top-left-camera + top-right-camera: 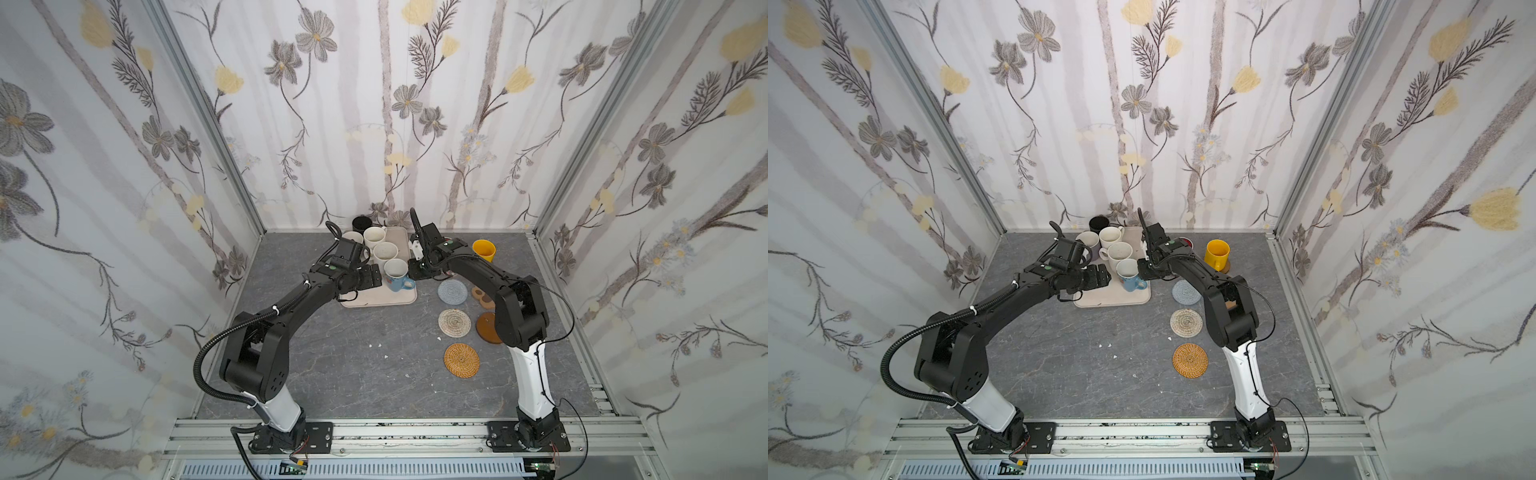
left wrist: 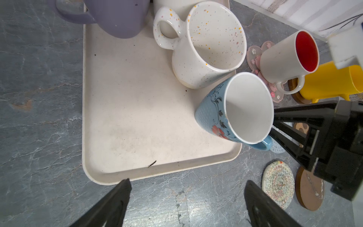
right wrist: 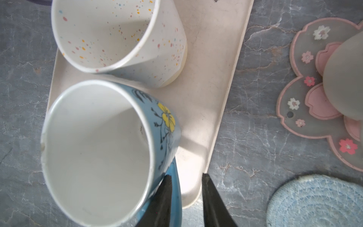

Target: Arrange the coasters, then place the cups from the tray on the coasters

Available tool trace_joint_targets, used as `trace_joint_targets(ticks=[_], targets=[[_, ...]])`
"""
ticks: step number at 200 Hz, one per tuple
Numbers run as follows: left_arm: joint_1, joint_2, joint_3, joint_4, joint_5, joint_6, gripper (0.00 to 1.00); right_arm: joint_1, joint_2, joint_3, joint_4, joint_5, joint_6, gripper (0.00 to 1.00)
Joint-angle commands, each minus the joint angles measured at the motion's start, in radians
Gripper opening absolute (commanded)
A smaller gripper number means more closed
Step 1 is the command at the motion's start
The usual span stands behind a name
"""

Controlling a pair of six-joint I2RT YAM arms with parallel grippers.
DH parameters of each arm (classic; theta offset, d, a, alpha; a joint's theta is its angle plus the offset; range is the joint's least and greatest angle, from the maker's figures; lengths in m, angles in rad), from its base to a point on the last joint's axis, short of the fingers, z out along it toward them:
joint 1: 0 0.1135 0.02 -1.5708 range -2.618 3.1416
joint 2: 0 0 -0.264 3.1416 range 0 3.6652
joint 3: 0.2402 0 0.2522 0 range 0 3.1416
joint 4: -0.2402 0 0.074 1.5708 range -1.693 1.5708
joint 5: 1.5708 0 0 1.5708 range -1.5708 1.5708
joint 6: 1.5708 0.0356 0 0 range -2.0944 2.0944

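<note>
Your right arm [image 1: 490, 270] blocks much of the table [image 1: 374, 374] on its right side in both top views. There you get only slivers of the brown disc [image 1: 488, 328] and the paw coaster [image 1: 482, 296].

The beige tray [image 1: 376, 301] lies at the far middle, its left side hidden under the left arm [image 1: 316, 291]. At its near right corner stands the pale blue mug [image 3: 94, 149], white inside, with black vines and yellow and red flowers.

Your right gripper [image 3: 185, 176] straddles the mug's handle [image 3: 176, 186]. Its fingers are narrowly parted with a gap beside one, so it clamps nothing.

Your left gripper [image 2: 188, 181] gapes wide and empty over bare table just off the tray's edge. The lavender mug [image 2: 117, 17] is cut off in the left wrist view.
</note>
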Motion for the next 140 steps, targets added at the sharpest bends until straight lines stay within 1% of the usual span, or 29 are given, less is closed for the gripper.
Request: trace_joint_targets(ticks=[1,39,48,75,97,111,140], targets=[[0.0,-0.017,-0.003,0.019,0.004,-0.004,0.93,-0.003,-0.039,-0.017,0.067,0.044,-0.001,0.33],[0.005,-0.042,-0.006,0.019,0.008,0.004,0.93,-0.004,-0.111,-0.048,0.054,0.094,-0.032,0.46],[0.007,-0.047,-0.007,0.018,0.011,0.005,0.93,-0.005,-0.134,-0.069,0.052,0.098,-0.045,0.51],[0.012,-0.064,-0.009,0.019,0.016,0.009,0.93,0.008,-0.204,-0.152,0.07,0.072,-0.132,0.62],[0.015,-0.077,-0.016,0.018,0.017,0.011,0.93,0.037,-0.234,-0.209,0.08,0.086,-0.202,0.71],[0.016,-0.086,-0.023,0.018,0.017,0.011,0.94,0.047,-0.234,-0.226,0.085,0.086,-0.224,0.73],[0.021,-0.105,-0.038,0.02,0.016,0.011,0.94,0.053,-0.206,-0.225,0.097,0.077,-0.238,0.72]])
